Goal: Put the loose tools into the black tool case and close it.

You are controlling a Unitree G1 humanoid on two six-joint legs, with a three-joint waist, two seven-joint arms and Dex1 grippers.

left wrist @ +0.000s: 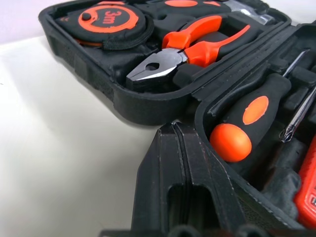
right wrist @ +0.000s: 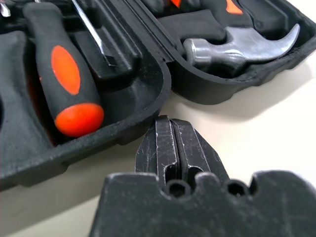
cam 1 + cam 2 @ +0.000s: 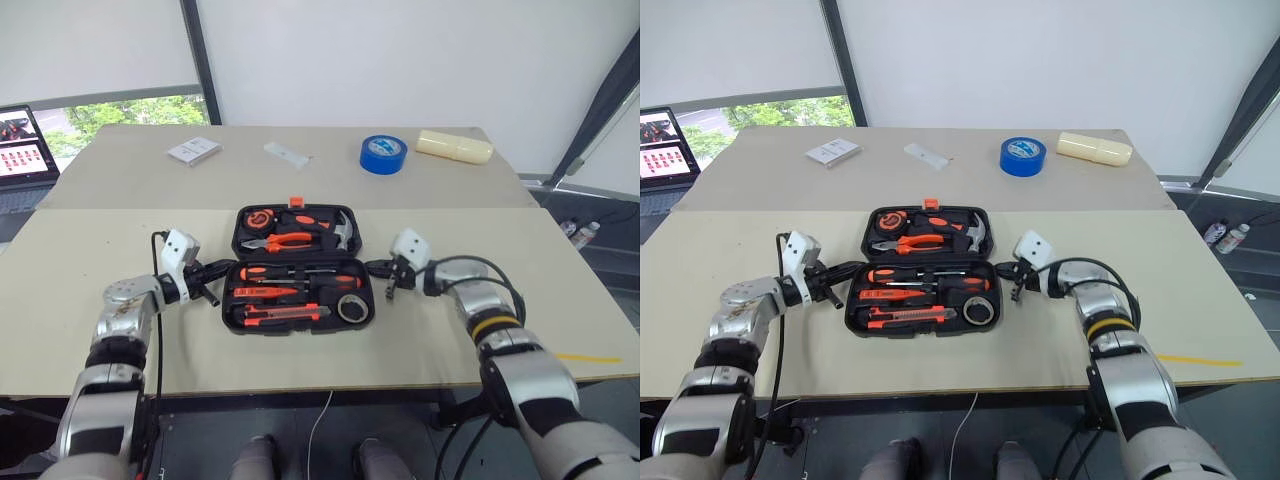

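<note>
Both pinched-together grippers, left [image 3: 205,281] and right [image 3: 385,277], flank the open black tool case [image 3: 300,325] mid-table, tools slotted inside; rigid, light plastic, best pushed at its side edges.

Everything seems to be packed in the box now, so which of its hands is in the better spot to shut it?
Probably neither alone: the black tool case lies open with both shut grippers at its near half, the left gripper at the left edge, the right gripper at the right edge. Both are equally placed to fold it shut together.
</note>
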